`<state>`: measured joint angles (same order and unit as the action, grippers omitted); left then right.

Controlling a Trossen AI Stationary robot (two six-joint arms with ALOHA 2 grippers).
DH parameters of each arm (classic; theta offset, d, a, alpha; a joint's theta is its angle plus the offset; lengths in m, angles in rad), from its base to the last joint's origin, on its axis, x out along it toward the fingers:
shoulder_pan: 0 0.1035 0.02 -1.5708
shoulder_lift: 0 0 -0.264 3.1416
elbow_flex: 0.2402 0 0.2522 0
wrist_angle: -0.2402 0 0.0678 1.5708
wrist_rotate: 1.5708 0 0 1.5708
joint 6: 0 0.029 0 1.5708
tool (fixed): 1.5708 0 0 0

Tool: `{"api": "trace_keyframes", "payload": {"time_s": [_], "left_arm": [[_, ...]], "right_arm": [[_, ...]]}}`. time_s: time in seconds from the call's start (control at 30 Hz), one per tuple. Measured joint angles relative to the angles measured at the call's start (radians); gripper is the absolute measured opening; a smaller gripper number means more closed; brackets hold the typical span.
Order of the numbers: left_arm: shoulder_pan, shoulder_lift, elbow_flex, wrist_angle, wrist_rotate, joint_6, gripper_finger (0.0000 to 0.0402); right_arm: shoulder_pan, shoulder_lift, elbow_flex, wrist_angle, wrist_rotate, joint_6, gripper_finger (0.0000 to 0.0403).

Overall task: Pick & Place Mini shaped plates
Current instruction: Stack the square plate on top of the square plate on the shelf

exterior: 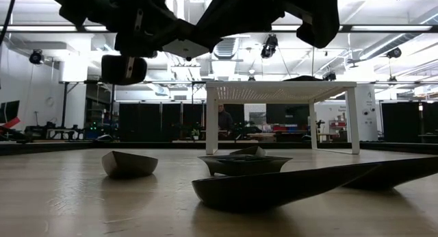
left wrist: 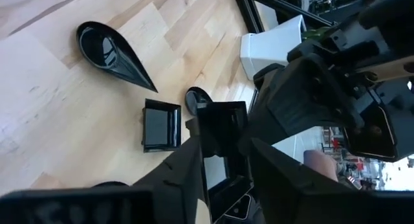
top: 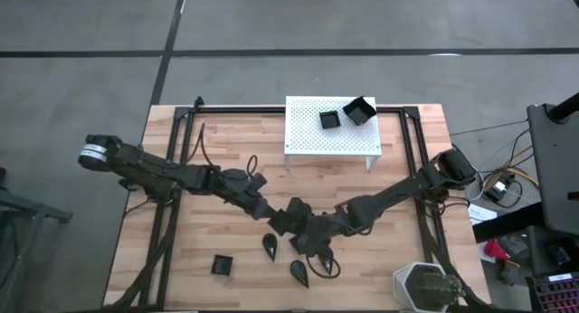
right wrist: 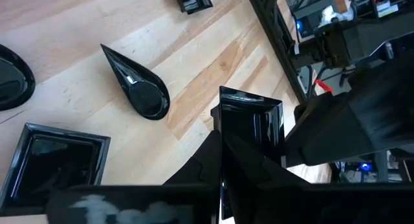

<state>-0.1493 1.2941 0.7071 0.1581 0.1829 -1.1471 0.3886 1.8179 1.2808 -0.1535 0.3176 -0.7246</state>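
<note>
A small black square plate [right wrist: 251,123] hangs above the table's middle, between my two grippers. My right gripper [right wrist: 220,149] is shut on it, reaching in from the right [top: 306,232]. My left gripper [left wrist: 223,156] comes from the left [top: 286,218] and is open, a finger on either side of the same plate [left wrist: 223,130]. On the wood below lie two square plates [top: 222,264] and three teardrop plates [top: 270,247] [top: 298,273]. Two more square plates [top: 329,120] [top: 360,110] sit on the white stand [top: 308,141], the right one tilted. My right gripper pinches one raised wall of the square plate [right wrist: 228,120] between its two shut fingers, slanting down from the table's right. The plate stands on edge beyond the fingertips, lifted clear of the table. My left gripper: I cannot tell whether its fingers [left wrist: 184,179] touch the plate.
A white pot with a green plant [top: 423,286] stands at the near right corner. The white stand [exterior: 280,93] takes up the far middle. Most of the plates on the wood [exterior: 130,164] [exterior: 243,163] [exterior: 274,189] lie nearer than both arms; bare wood shows at the near left.
</note>
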Motion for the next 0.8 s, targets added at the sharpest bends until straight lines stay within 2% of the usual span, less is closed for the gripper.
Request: {"api": "trace_keyframes", "payload": {"time_s": [0.17, 0.4, 0.6, 0.8], "left_arm": [[0.015, -0.019, 0.000, -0.001, 0.000, 0.068, 0.0146], [0.019, -0.060, -0.006, -0.001, -0.002, 0.285, 0.0151], [0.018, -0.073, -0.006, -0.001, -0.052, 0.449, 0.0151], [0.004, -0.073, -0.008, 0.042, -0.092, 0.583, 0.0151]], "right_arm": [[0.004, 0.000, 0.002, -0.033, 0.027, 0.022, 0.0008], [0.005, 0.000, 0.002, -0.093, 0.057, 0.101, 0.0008], [0.001, -0.032, -0.003, -0.132, 0.066, 0.182, 0.0008], [-0.016, -0.092, -0.016, -0.193, 0.145, 0.220, 0.0008]]}}
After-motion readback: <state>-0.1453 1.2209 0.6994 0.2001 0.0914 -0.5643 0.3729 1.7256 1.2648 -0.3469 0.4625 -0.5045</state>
